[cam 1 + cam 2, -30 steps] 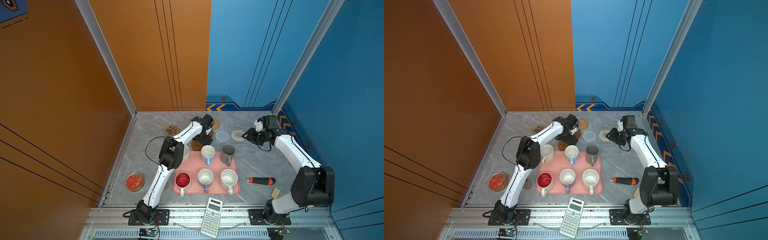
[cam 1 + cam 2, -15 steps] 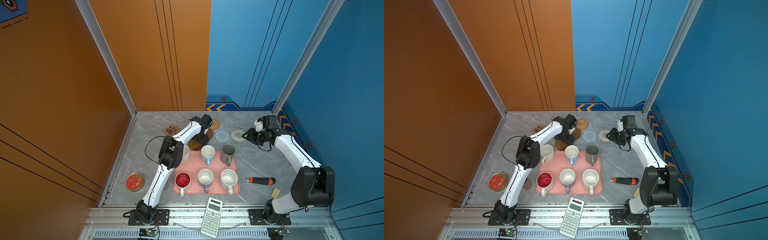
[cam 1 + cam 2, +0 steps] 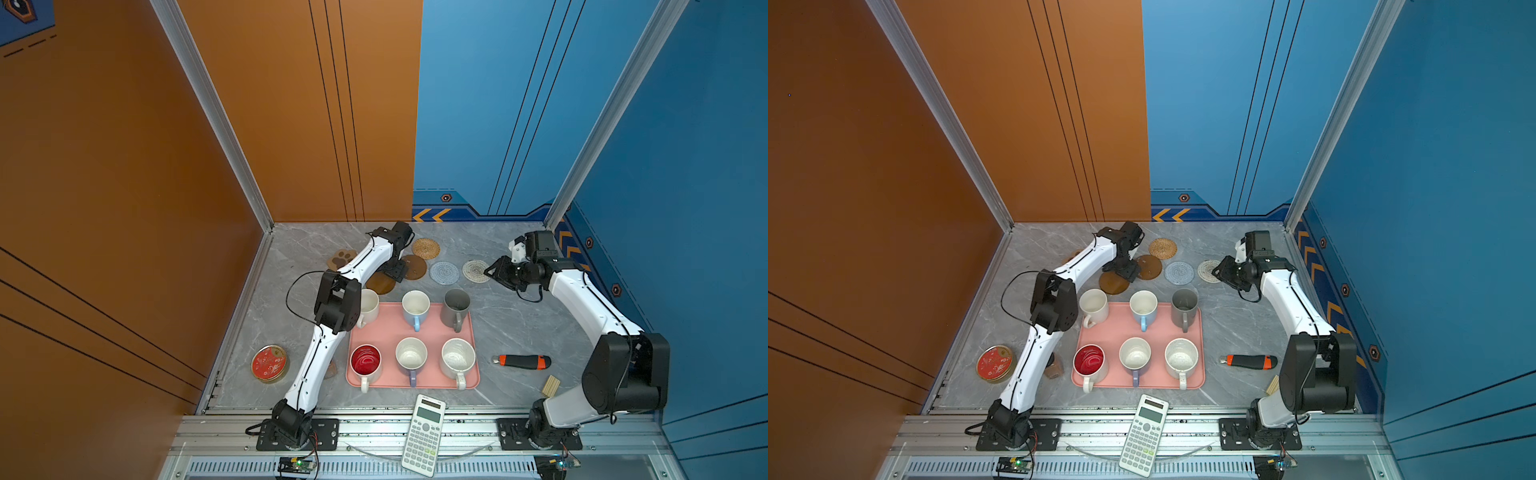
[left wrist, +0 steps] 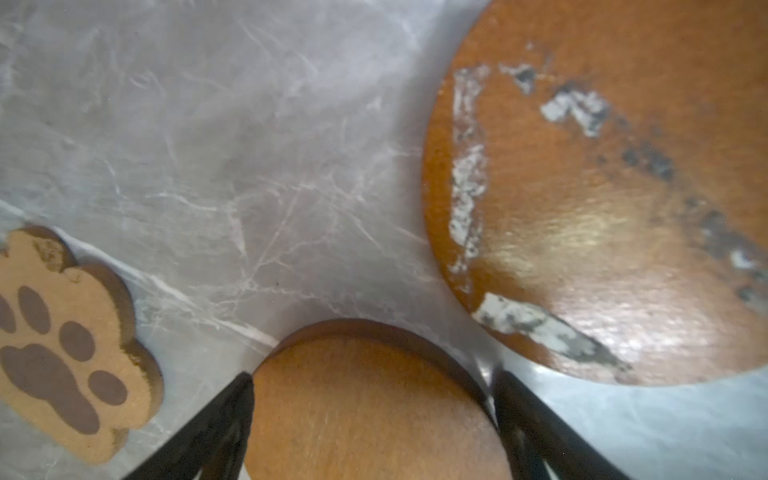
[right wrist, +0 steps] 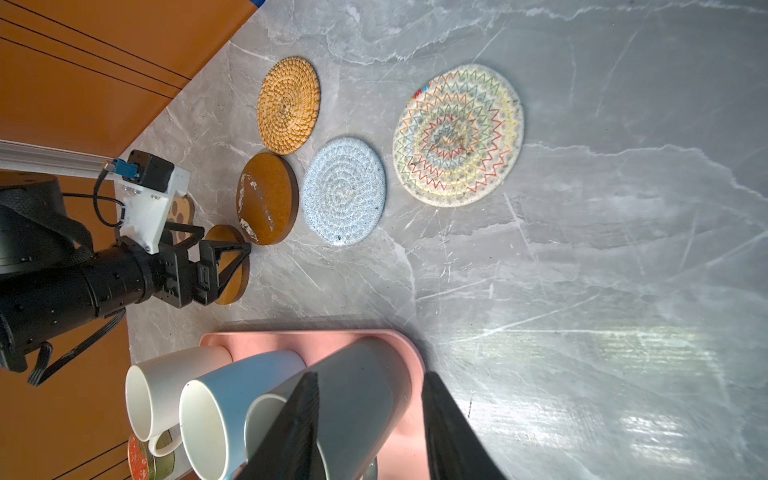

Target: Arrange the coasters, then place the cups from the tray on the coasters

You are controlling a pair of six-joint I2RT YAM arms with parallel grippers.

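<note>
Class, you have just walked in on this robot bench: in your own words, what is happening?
The left gripper straddles a brown disc coaster with its jaws wide; whether it grips it is unclear. The right gripper hovers open and empty beside the whitish woven coaster. The six mugs stand at the pink tray, none on a coaster yet.

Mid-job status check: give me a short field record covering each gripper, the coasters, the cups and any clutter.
left gripper: closed across the near brown disc, fingertips on its opposite edges
right gripper: open, empty, beside the whitish woven coaster
other coasters: paw coaster, rattan coaster, far brown disc, grey-blue coaster, all lying flat
cups: six, all at the tray, none on a coaster
clutter: red tin, calculator, utility knife
</note>
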